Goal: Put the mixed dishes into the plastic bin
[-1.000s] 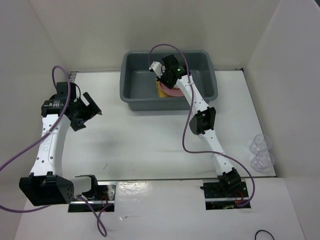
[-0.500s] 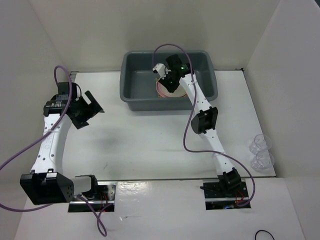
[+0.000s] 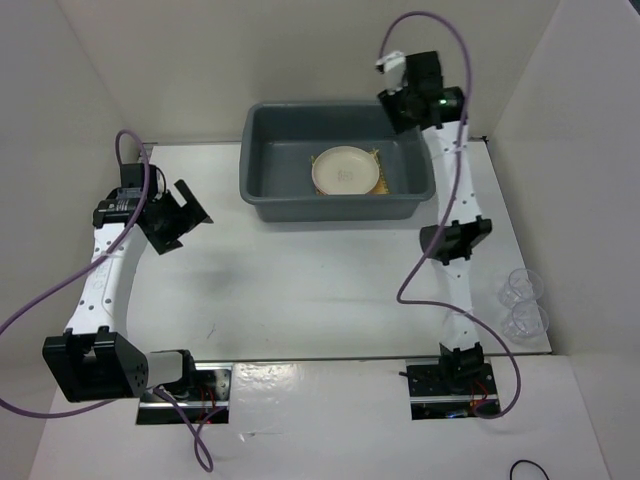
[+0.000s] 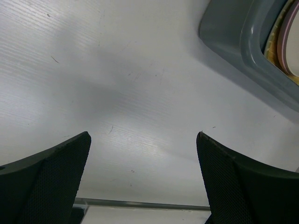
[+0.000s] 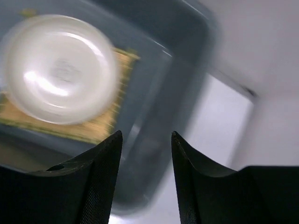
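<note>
The grey-blue plastic bin [image 3: 330,210] sits at 12 o'clock. Inside it, the cream plate [image 3: 345,171] lies flat on the pink plate [image 4: 283,36], over the yellow woven mat [image 5: 100,126]. Two clear cups [image 3: 524,288] stand upright at 4 o'clock.

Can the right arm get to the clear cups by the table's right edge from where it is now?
Probably yes. The right gripper is open and empty above the far right corner of the bin, and the clear cups stand in the open beside that arm's base, uncovered.
</note>
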`<state>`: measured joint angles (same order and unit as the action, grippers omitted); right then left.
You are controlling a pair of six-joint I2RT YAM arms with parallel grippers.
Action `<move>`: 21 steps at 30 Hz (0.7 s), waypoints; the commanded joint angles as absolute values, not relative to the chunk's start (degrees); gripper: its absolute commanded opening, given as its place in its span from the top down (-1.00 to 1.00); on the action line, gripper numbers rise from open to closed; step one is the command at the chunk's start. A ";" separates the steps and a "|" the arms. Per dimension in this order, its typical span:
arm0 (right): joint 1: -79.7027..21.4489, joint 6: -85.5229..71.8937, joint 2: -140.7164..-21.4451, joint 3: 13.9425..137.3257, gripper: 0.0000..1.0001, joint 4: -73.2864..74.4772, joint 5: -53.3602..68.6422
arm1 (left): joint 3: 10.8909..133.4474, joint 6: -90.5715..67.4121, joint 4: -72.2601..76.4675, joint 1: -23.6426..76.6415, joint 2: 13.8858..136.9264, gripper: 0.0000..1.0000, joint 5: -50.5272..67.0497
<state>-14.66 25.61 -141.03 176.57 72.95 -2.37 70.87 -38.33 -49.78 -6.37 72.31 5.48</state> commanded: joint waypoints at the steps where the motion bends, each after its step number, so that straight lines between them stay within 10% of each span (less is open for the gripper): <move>1: -8.89 20.48 -131.62 170.01 -0.04 74.62 -15.19 | 71.37 -35.78 -47.55 -7.29 72.42 -1.00 6.06; 11: 3.33 18.64 -91.46 97.64 -0.04 63.04 -14.83 | 68.55 -35.25 -43.77 -7.29 75.32 -1.00 8.35; 21: 11.16 18.63 -75.77 64.00 -0.04 56.61 -23.46 | 71.63 -34.10 -43.24 -6.77 82.35 -1.00 10.81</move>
<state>9.45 19.33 -77.28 68.07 61.91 -19.66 69.04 -35.77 -44.66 -6.98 80.99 8.91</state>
